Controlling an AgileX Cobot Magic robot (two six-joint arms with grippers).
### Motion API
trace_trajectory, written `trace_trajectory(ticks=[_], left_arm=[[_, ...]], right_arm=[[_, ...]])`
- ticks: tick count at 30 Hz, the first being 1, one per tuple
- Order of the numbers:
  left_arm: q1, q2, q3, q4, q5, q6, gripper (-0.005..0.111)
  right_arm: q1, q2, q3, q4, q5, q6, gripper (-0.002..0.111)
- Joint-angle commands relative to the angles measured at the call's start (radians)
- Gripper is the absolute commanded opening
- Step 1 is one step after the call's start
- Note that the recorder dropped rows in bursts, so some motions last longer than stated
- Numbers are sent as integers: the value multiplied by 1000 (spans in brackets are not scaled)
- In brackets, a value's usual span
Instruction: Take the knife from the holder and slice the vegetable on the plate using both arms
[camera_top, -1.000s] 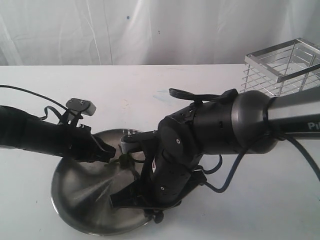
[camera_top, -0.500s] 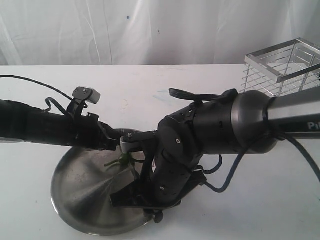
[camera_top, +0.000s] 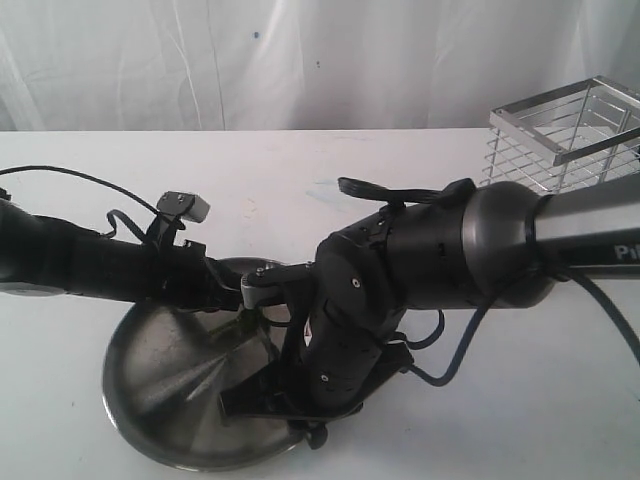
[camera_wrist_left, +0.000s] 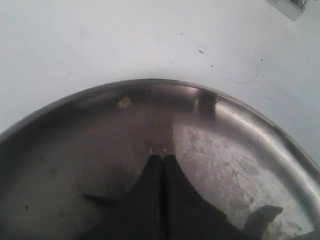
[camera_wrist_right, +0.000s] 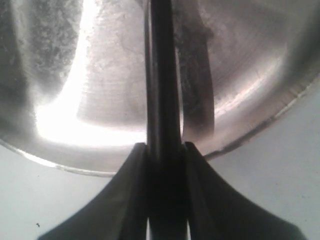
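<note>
**Left arm slides right across the plate; knife held over it, chili mostly hidden**

From my seat, the small green chili pepper (camera_top: 243, 318) shows in the exterior view only as a green sliver at the far side of the large round stainless-steel plate (camera_top: 150, 395), wedged between the two arms. A second ago I could see more of it, stem and all, just ahead of the left fingertips; now the left gripper (camera_top: 232, 293) has travelled right and slightly farther back, and its tip sits against the right arm's wrist, covering most of the pepper. I read that as the left arm repositioning to pin the vegetable, though I cannot confirm it has it.

In the left wrist view the left gripper (camera_wrist_left: 162, 159) has its two dark fingers pressed together with only a hairline seam between them, and nothing visible between the tips. A pale greenish speck (camera_wrist_left: 124, 102) lies on the plate near its rim; too small to name.

The right gripper (camera_wrist_right: 162, 150) is clamped on the slim all-dark knife (camera_wrist_right: 160, 75), whose blade runs out over the plate's shiny floor. The right arm has not shifted over this second.

The tall chrome wire-grid holder (camera_top: 575, 135) stands at the far right, well apart, with no knife in it that I can see. So the fetch is done; slicing, in my judgement, awaits a secure hold.
</note>
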Motion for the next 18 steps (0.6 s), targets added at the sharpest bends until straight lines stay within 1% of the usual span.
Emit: trace_trajectory(ticks=[1,3,6,11,14,18], left_arm=[[-1,54,30,51,-86,-66,0],[-1,52,39,57,-113,-78,0],[1,52,60,60,-113,-91,0],[1,52,78,73,-106,-122,0],[1,52,78,88,-101,-148,0],[1,52,78,94,-46,-154,0]], right_arm=[[-5,-2,-2,-14,12,3,0],[-5,-2,-2,-86,42,7,0],[-5,-2,-2,-170,73,90,0],[-5,-4,-2,-184,71,101,0],[-5,-4,-2,-184,116,97,0],[-5,-4,-2,-184,174,75,0]])
